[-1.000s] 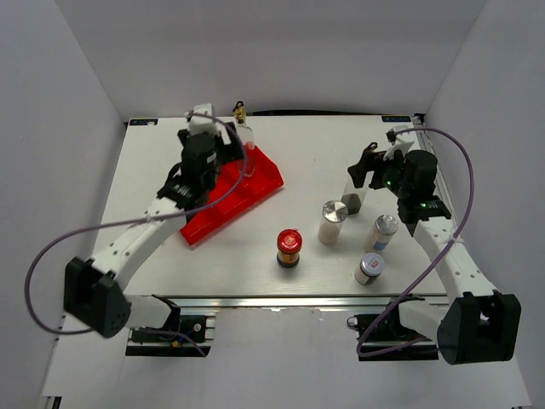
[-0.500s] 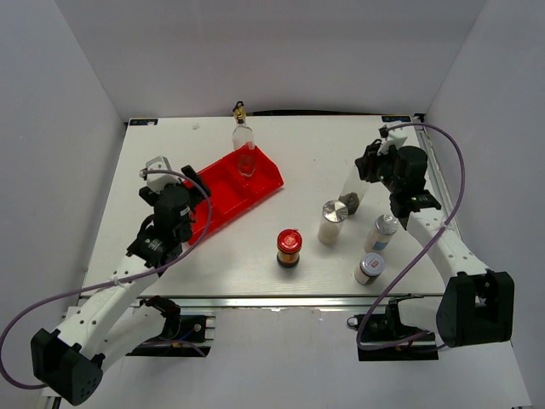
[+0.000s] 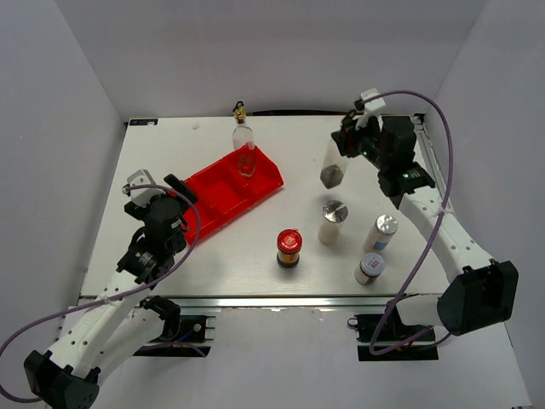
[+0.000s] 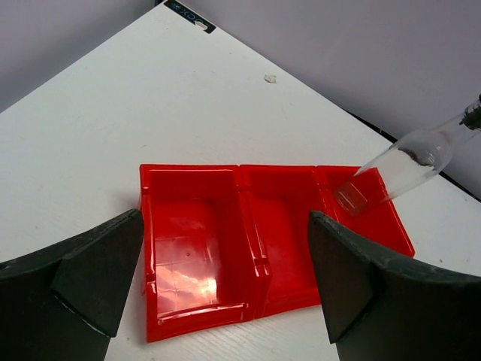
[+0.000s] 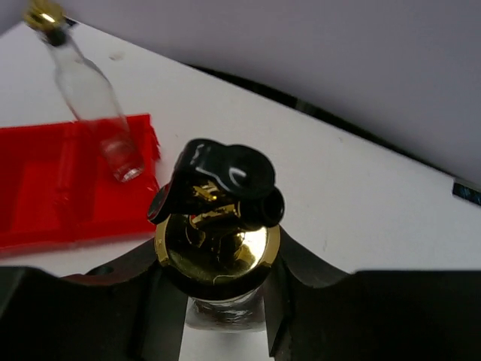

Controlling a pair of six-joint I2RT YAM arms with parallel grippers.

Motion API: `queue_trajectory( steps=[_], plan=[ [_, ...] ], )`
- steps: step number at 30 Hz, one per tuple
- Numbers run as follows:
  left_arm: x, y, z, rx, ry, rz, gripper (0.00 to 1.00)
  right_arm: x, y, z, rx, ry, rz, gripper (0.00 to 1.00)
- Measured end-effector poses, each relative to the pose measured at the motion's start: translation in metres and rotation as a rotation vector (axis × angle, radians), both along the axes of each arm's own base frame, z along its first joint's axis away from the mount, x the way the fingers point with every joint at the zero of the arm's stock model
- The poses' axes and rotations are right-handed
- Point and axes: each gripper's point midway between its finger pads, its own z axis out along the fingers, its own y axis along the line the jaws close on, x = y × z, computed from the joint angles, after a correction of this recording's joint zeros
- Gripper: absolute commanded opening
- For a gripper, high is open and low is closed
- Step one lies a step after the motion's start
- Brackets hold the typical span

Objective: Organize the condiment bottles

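Note:
My right gripper (image 3: 344, 145) is shut on the neck of a clear glass bottle (image 3: 331, 170), which hangs tilted above the table. In the right wrist view the jaws close just under its gold pourer (image 5: 218, 233). A second glass bottle (image 3: 245, 150) stands in the far compartment of the red tray (image 3: 213, 183). A red-lidded dark jar (image 3: 289, 247) and three white silver-lidded shakers (image 3: 333, 221) (image 3: 381, 232) (image 3: 370, 268) stand on the table. My left gripper (image 3: 157, 192) is open at the tray's near-left end, and the left wrist view shows its jaws apart before the tray (image 4: 195, 248).
The tray lies diagonally at the table's left middle; its two nearer compartments hold nothing. White walls close in the table on three sides. A dark cable runs along the back edge (image 3: 289, 112).
My right gripper has shut on the glass bottle and lifted it up and toward the back. My left arm has drawn back from the tray's far end to its near-left end.

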Motion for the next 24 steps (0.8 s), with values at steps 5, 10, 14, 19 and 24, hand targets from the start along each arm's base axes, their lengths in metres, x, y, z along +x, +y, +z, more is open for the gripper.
queue_trajectory(
  steps=[5, 10, 14, 19, 24],
  plan=[
    [-0.006, 0.006, -0.002, -0.005, -0.007, 0.017, 0.98, -0.007, 0.058, 0.049, 0.032, -0.096, 0.149, 0.0],
    [-0.011, 0.011, 0.0, -0.018, -0.022, 0.039, 0.98, -0.005, 0.108, 0.062, 0.066, -0.1, 0.245, 0.0],
    [-0.012, 0.013, 0.001, -0.025, -0.03, 0.054, 0.98, 0.002, 0.148, 0.056, 0.075, -0.072, 0.303, 0.0],
    [-0.012, 0.015, -0.003, -0.026, -0.025, 0.065, 0.98, 0.01, 0.187, 0.045, 0.068, -0.053, 0.351, 0.0],
    [-0.013, 0.016, -0.004, -0.026, -0.024, 0.074, 0.98, 0.017, 0.218, 0.029, 0.054, -0.033, 0.363, 0.0]
  ],
)
